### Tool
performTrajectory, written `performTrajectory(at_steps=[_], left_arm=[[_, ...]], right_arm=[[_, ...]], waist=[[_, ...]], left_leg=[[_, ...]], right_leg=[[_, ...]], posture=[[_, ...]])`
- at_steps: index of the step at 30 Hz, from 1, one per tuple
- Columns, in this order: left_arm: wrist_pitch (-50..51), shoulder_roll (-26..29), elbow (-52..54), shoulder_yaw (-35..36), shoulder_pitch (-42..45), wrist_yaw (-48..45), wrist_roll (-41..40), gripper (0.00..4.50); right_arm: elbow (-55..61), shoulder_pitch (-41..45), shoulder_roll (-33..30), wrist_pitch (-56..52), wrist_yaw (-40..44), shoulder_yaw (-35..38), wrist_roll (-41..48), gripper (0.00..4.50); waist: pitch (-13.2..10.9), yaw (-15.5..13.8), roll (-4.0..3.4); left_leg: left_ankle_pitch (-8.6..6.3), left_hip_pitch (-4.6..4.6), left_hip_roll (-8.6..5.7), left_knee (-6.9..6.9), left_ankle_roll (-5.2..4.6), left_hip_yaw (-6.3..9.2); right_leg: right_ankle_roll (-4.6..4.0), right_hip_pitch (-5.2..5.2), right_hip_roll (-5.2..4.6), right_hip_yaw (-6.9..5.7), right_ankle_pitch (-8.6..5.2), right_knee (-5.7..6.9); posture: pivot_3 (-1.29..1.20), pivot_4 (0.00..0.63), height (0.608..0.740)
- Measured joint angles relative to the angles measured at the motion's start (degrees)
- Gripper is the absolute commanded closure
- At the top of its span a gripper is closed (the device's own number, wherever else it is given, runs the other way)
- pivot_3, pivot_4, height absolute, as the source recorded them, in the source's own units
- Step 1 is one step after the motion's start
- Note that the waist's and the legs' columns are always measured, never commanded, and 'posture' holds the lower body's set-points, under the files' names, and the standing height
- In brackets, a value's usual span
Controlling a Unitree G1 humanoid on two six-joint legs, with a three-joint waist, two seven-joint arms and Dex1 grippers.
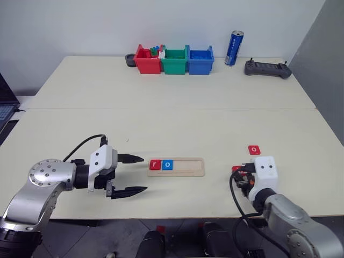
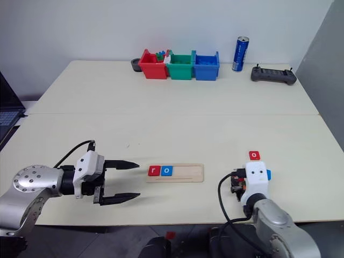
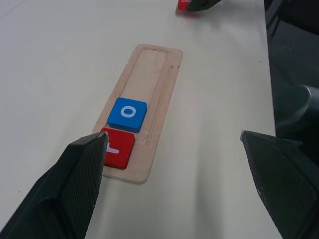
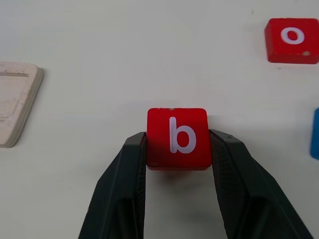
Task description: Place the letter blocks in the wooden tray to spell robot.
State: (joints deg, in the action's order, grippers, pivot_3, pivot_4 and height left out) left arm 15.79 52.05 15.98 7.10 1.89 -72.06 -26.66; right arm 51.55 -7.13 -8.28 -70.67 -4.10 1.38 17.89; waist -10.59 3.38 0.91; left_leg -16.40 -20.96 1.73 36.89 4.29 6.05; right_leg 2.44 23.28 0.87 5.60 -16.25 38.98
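Right hand (image 4: 177, 149) clamps the red b block (image 4: 177, 138) by its side edges, a light, rigid, smooth tile, while the left hand (image 1: 129, 174) gapes wide beside the wooden tray (image 1: 188, 166) at frame centre.

The wooden tray (image 1: 177, 167) lies flat and lengthwise across the near table, a pale strip with a shallow groove. At its nine o'clock end sit a red "r" tile (image 1: 155, 165) and, touching it, a blue "o" tile (image 1: 167, 164). A red "b" tile (image 4: 177, 138) is pinched between the right tool (image 4: 178, 144) fingers. A red "o" tile (image 1: 254, 149) lies flat at two o'clock from it, and a blue tile's edge (image 4: 315, 133) at three o'clock.
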Motion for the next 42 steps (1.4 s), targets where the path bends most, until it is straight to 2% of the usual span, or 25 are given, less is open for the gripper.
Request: performTrajectory(at_steps=[5,6,8,12,13,15,18,21,24,27,30,32,38,41,42], left_arm=[[-0.13,0.05,-0.11,0.02,-0.05,0.11,0.09,0.00],[-0.32,0.08,-0.25,0.04,-0.17,0.10,0.20,0.00],[-1.00,0.40,-0.63,0.19,-0.98,0.11,0.38,0.00],[-1.38,0.46,-0.91,1.26,-2.16,0.21,0.39,0.00],[-1.43,0.47,-0.96,1.70,-2.47,0.28,0.39,0.00],[-1.69,0.48,-1.33,2.32,-2.98,0.29,0.42,0.00],[-3.43,0.48,-3.22,2.42,-3.46,0.12,1.06,0.00],[-4.74,0.46,-4.81,2.41,-3.35,0.13,1.64,0.00],[-5.23,0.40,-5.14,2.36,-2.72,0.27,1.93,0.00],[-5.26,-0.06,-5.12,2.04,-2.42,0.74,2.10,0.00],[-5.14,-0.57,-4.77,1.60,-2.34,1.41,2.18,0.00],[-5.06,-0.57,-4.60,1.59,-2.64,1.51,2.17,0.00],[-4.94,-0.56,-4.13,1.69,-3.77,1.72,2.15,0.00],[-4.93,-0.56,-3.86,1.85,-3.98,2.04,2.15,0.00],[-4.93,-0.56,-3.55,1.90,-4.06,2.27,2.15,0.00]], right_arm=[[-2.93,-0.32,4.51,3.97,-1.45,-0.96,-1.60,3.04],[-3.38,-0.27,5.63,4.68,-1.62,-0.76,-1.68,2.32],[-4.21,0.00,7.14,5.62,-1.73,-0.48,-1.61,1.73],[-4.91,1.81,7.45,5.60,-0.96,0.08,-1.20,0.24],[-4.89,2.60,6.72,5.31,-0.57,0.53,-0.96,0.04],[-4.67,4.29,4.16,5.01,1.01,1.90,-0.73,0.04],[-4.31,6.95,-4.54,5.20,7.06,4.69,0.77,0.04],[-5.18,8.32,-15.80,7.33,18.96,6.47,5.13,0.04],[-8.65,8.13,-30.65,14.61,34.88,4.73,7.67,0.04],[-16.02,10.07,-38.16,24.20,45.09,1.16,5.94,0.04],[-23.90,12.95,-42.02,33.62,51.99,-4.26,1.46,0.04],[-28.59,15.01,-42.38,38.24,55.09,-7.31,-0.89,0.04],[-37.58,19.82,-42.35,43.81,61.24,-11.94,-3.73,0.04],[-40.93,21.98,-42.34,44.73,63.27,-13.40,-4.96,0.64],[-41.54,22.55,-42.34,45.24,63.93,-13.70,-5.30,1.01]], waist=[[0.00,0.04,0.01],[0.00,0.04,0.01],[0.01,0.07,0.01],[0.00,0.10,0.02],[-0.01,0.10,0.01],[-0.02,0.11,0.00],[-0.04,0.08,0.00],[-0.05,0.08,0.00],[-0.13,0.03,0.03],[-0.16,0.04,0.10],[-0.19,0.13,0.16],[-0.21,0.13,0.17],[-0.22,-0.07,0.19],[-0.22,-0.08,0.19],[-0.22,-0.08,0.19]], left_leg=[[0.00,-0.01,0.00,-0.04,0.00,0.00],[0.00,-0.01,0.01,-0.04,0.00,0.00],[0.00,0.00,0.01,-0.04,0.00,0.00],[0.00,-0.01,0.00,-0.03,0.00,0.00],[0.00,-0.01,0.00,-0.04,0.00,0.00],[0.00,-0.02,-0.01,-0.04,0.00,-0.01],[-0.01,-0.04,-0.02,-0.04,0.00,0.00],[-0.01,-0.03,-0.02,-0.05,-0.02,0.01],[-0.02,-0.03,-0.02,-0.02,-0.03,0.00],[-0.02,-0.02,-0.02,0.00,-0.03,-0.02],[-0.02,-0.01,-0.02,0.01,-0.03,-0.03],[-0.02,-0.02,-0.02,0.01,-0.03,-0.03],[-0.02,-0.04,-0.03,0.03,-0.03,-0.01],[-0.02,-0.03,-0.03,0.05,-0.03,-0.01],[-0.02,-0.03,-0.03,0.05,-0.03,0.00]], right_leg=[[-0.02,0.01,0.00,0.00,-0.01,-0.03],[-0.02,0.01,0.00,0.00,-0.01,-0.02],[-0.02,0.01,-0.01,0.00,-0.01,-0.02],[-0.02,0.01,-0.01,0.00,-0.01,-0.02],[-0.02,0.01,-0.02,0.00,-0.01,-0.02],[-0.02,0.02,-0.02,0.00,-0.01,-0.03],[-0.02,0.02,-0.03,-0.02,-0.02,-0.05],[-0.03,0.01,-0.01,-0.04,-0.02,-0.05],[-0.03,-0.03,-0.02,-0.05,-0.02,-0.09],[-0.01,-0.04,-0.01,-0.03,-0.01,-0.08],[-0.01,-0.04,-0.01,-0.03,-0.01,-0.08],[-0.01,-0.04,-0.01,-0.02,-0.01,-0.06],[-0.19,-0.03,-0.03,-0.04,0.10,-0.05],[-0.27,-0.03,-0.03,-0.04,0.15,-0.04],[-0.27,-0.04,-0.03,-0.04,0.15,-0.04]], posture=[[0.00,0.150,0.740],[0.00,0.150,0.740],[0.00,0.150,0.740],[0.00,0.150,0.740],[0.00,0.150,0.740],[0.00,0.150,0.740],[0.00,0.150,0.740],[0.00,0.150,0.740],[0.00,0.150,0.740],[0.00,0.150,0.740],[0.00,0.150,0.740],[0.00,0.150,0.740],[0.00,0.150,0.740],[0.00,0.150,0.740],[0.00,0.150,0.740]])
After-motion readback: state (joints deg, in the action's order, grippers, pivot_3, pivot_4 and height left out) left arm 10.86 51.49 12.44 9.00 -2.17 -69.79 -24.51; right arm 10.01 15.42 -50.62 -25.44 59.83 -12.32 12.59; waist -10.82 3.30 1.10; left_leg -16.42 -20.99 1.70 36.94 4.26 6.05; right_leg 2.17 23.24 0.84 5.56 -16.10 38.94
